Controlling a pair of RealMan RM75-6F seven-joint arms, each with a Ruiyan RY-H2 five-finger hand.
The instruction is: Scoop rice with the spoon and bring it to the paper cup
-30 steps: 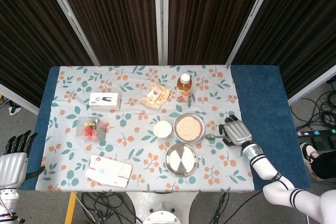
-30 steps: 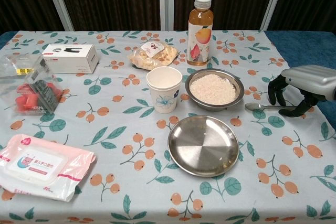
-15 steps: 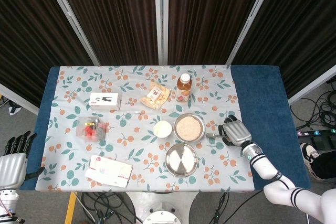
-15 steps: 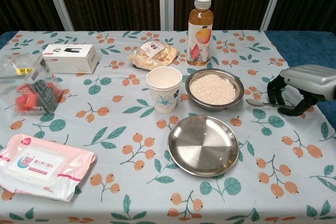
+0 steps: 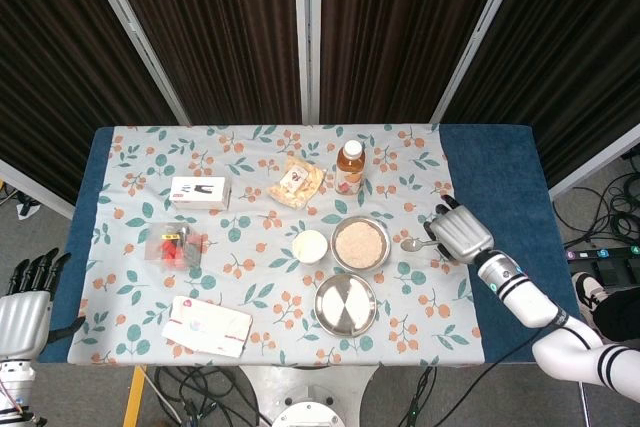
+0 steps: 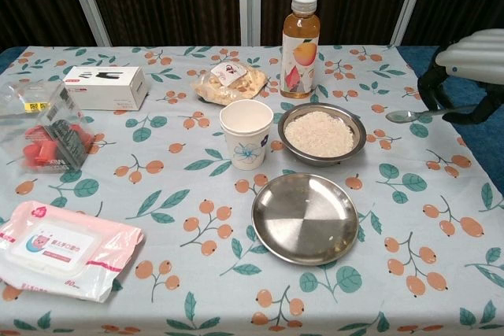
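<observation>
Spoon (image 6: 416, 114) is off the worktop (image 6: 441, 273), held by right hand (image 6: 471, 64) w/ fingers (image 6: 430, 84) clamped on the handle end; bowl of the spoon points left toward the rice bowl (image 6: 322, 133), looks empty, roughly level; in head view the spoon (image 5: 415, 244) sits just right of the rice bowl (image 5: 360, 243), not yet over it. Paper cup (image 6: 246, 133) stands just left of the rice bowl, upright, open top; steel plate (image 6: 305, 218) lies nearer the front edge. Left hand (image 5: 24, 297) is parked off the worktop's left corner, fingers apart, holding nothing. Handling, as a guess: spoon is thin metal, light, stiff, prob. slick, so it could twist in the grip; hold far back on the handle gives reach but little control of tilt; a firm pinch nearer mid-handle would steady it. Rice is loose, dry, spills easily; cup is light paper, tips if bumped, so approach from above, not the side. Step in hand: lift done, scoop not yet begun.
</observation>
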